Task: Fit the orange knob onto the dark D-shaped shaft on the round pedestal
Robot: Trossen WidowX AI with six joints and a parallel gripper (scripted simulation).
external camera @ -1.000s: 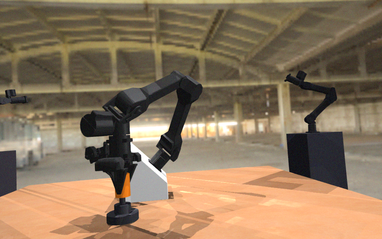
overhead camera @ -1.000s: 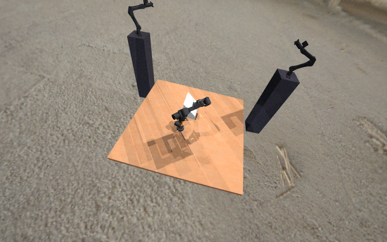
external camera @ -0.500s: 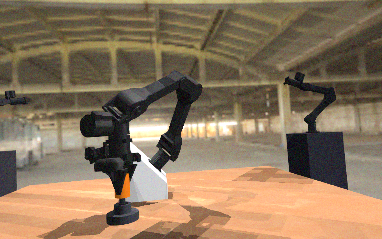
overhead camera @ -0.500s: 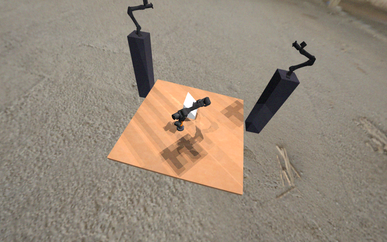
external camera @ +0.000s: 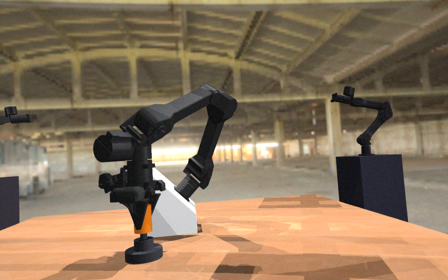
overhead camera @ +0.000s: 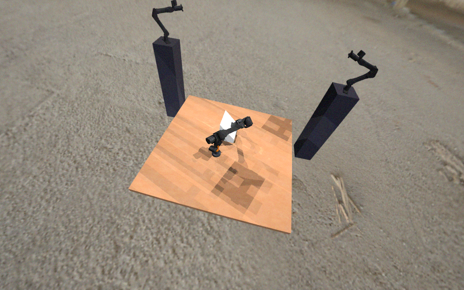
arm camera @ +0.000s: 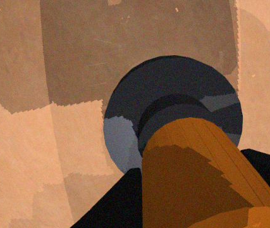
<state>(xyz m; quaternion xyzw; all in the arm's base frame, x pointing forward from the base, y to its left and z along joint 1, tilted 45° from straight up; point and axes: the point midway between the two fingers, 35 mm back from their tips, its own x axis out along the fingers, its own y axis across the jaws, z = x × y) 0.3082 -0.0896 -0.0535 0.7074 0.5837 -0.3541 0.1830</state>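
The dark round pedestal point(overhead camera: 216, 154) point(external camera: 144, 256) point(arm camera: 172, 74) stands on the wooden table top, with a narrower collar on its upper side. My gripper point(external camera: 145, 220) point(arm camera: 191, 169) is shut on the orange knob point(overhead camera: 218, 148) point(external camera: 147, 226) point(arm camera: 185, 177), a cylinder held upright over the pedestal. In the exterior view a short length of the dark shaft point(external camera: 143, 236) shows between the knob's lower end and the collar, so the knob is above the collar with a gap. The knob hides the shaft's top and its own hole. Neither flat side shows.
My arm's base sits on a white wedge-shaped block point(overhead camera: 226, 118) point(external camera: 175, 221) behind the pedestal. Two tall dark pillars point(overhead camera: 170, 79) point(overhead camera: 325, 122), each bearing another arm, stand off the table point(overhead camera: 176, 172) point(external camera: 288, 240). Shadows lie across the wood.
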